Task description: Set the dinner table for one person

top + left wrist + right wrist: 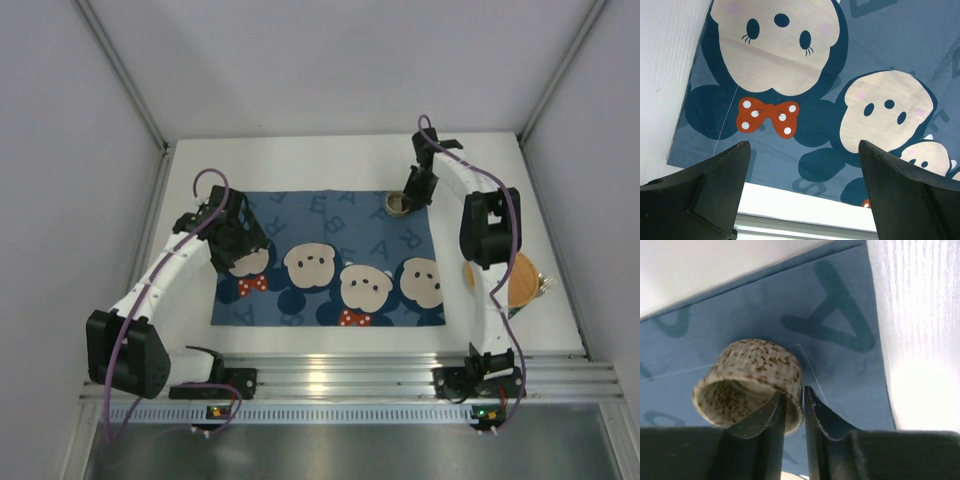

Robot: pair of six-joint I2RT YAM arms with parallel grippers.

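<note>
The right gripper (pixel 794 392) is closed almost all the way on the rim of a small speckled cup (pixel 755 365). One finger sits inside the mouth and the other against the outer wall, so the thin wall is pinched between them. The cup's mouth faces the wrist camera. Whether its base rests on the cloth or hangs just above it cannot be told. From above, this gripper (pixel 415 190) and the cup (pixel 397 204) sit at the far right corner of the blue bear-print placemat (pixel 330 215), over a patch printed with dark letters. The left gripper (pixel 804 145) is spread wide with nothing between its fingers. It hangs over the left part of the placemat, above a cream bear face with a red spotted bow (pixel 768 115). In the overhead view it (pixel 240 245) is near the cloth's left edge. The placemat lies flat on the white surface (pixel 300 165), which runs from wall to wall of the enclosure. A ribbed aluminium rail (pixel 340 375) lines its near edge, where both arm bases are bolted. To the right of the placemat, partly hidden by the right arm, a round wooden plate (pixel 522 285) lies on the surface with something small and shiny at its right edge.
</note>
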